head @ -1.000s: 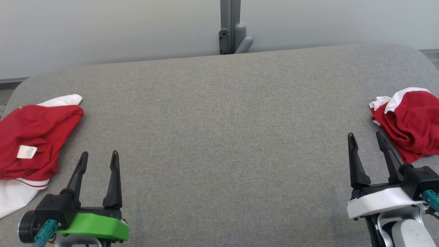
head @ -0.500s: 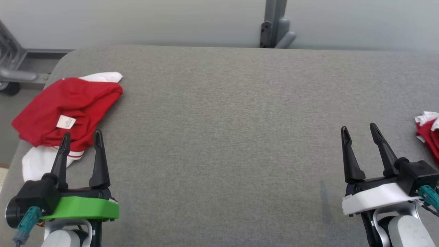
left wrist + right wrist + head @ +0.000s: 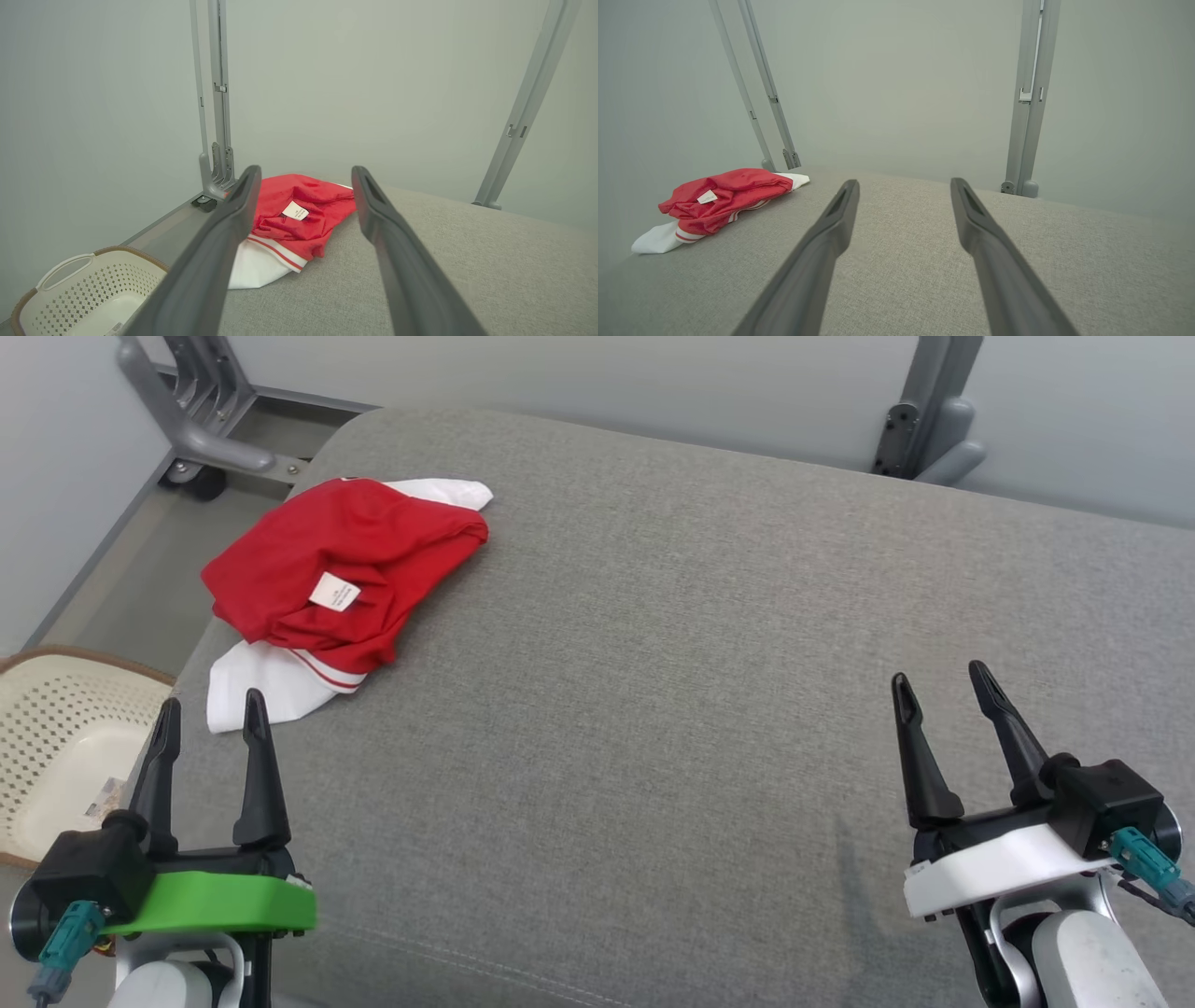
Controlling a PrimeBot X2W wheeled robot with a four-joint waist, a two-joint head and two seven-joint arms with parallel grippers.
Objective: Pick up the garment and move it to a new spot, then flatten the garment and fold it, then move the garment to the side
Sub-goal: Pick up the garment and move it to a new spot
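So here's where I'm at: my left claw (image 3: 211, 700), the one with the green back, is wide open with nothing in it. It's hovering over the near left corner of the grey fabric-covered counter (image 3: 653, 663), fingers pointing away from me. My right claw (image 3: 938, 672) is just as released and just as empty, over the near right part of the counter and well apart from the other one. The crumpled red-and-white fabric garment (image 3: 317, 560) is lying in a heap at the far left end of the counter, close to the left edge, and neither claw is touching it. It's mostly red on top, with a white part with red stripes sticking out on the near side and another white bit poking out at the far end. A small white sewn-in label (image 3: 333, 591) faces up in the middle of the red. From my left wrist the heap sits right between my two fingers, further off. Off the counter's left edge, lower down, there's a cream perforated plastic laundry basket with a brown rim (image 3: 56, 728). Behind the counter, grey metal frame posts (image 3: 920, 420) stand against a plain pale wall.
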